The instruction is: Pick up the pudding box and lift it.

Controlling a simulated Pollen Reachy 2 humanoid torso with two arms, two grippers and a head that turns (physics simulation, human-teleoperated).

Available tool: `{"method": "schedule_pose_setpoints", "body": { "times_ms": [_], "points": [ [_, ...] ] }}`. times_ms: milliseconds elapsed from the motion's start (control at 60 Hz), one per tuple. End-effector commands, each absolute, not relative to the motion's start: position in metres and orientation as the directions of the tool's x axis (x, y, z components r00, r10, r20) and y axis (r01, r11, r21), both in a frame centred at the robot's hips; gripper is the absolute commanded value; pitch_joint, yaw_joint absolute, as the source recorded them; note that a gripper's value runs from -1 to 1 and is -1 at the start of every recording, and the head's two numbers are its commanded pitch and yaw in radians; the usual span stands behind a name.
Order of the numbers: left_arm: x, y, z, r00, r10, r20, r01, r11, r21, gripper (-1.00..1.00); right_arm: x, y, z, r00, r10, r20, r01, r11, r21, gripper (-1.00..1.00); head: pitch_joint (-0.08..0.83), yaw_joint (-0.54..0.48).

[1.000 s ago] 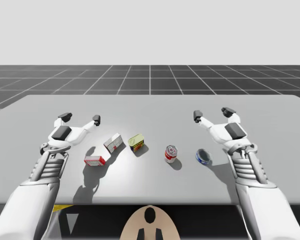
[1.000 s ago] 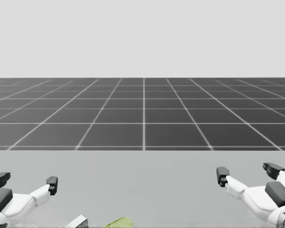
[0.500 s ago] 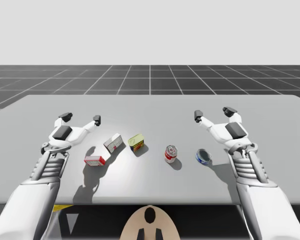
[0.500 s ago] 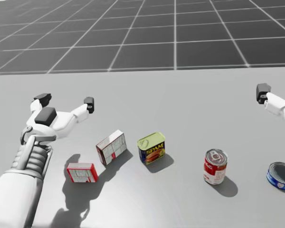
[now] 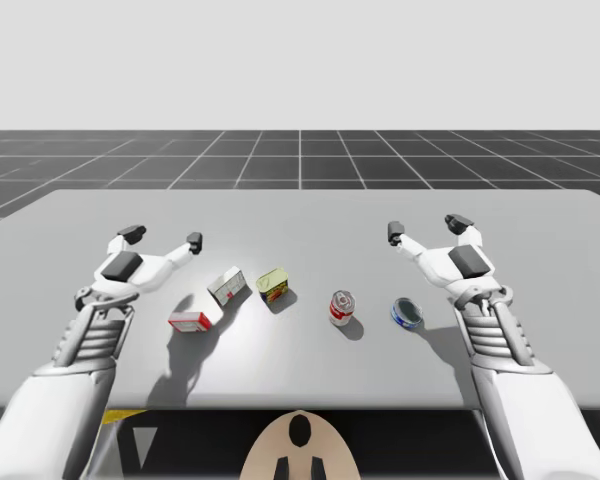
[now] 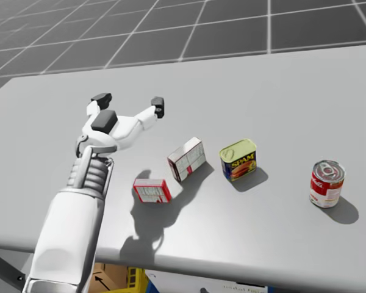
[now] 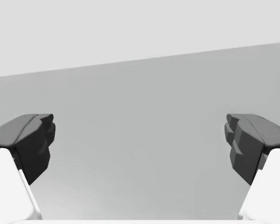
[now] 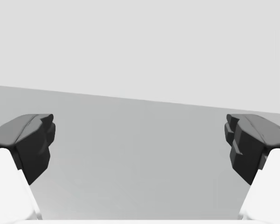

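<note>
1. Since half a second ago my head has turned further down and to the left. In the high view the arms and the things on the table lie as they did.
2. Table (image 5: 300,212): grey, carrying five things in a loose row across its near half.
3. Left gripper (image 5: 163,236): over the table's left side with jaws spread wide. The left wrist view has bare table surface ahead of them.
4. Right gripper (image 5: 425,227): over the right side, jaws likewise spread wide, bare table ahead.
5. Pudding box (image 6: 186,159): taken to be the larger white box with red edges. It stands on a narrow side, near the left gripper but apart from it, on the side toward me.
6. Blue rectangular can (image 6: 238,159) with a yellow top: just beside the pudding box toward the middle, not touching.
7. Red-and-white round can (image 6: 326,183): upright, further right, well apart.
8. Small red box (image 6: 151,191): standing on a narrow side, close beside the left forearm.
9. Low blue round can (image 5: 407,314): by the right wrist.
</note>
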State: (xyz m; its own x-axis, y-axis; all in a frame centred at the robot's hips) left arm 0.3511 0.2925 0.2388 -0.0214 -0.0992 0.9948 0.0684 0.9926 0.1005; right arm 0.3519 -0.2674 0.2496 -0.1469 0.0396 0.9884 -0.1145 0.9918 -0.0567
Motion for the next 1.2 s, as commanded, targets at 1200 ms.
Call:
{"method": "schedule_pose_setpoints", "body": {
  "times_ms": [1200],
  "points": [
    [0.359,0.251,0.199,0.414,-0.353,0.839,0.54,0.837,0.085,-1.0,0.354,-0.269,0.249,-0.159,0.049,0.986,-0.093,0.994,-0.064,-1.0,0.615,0.29]
  ]
}}
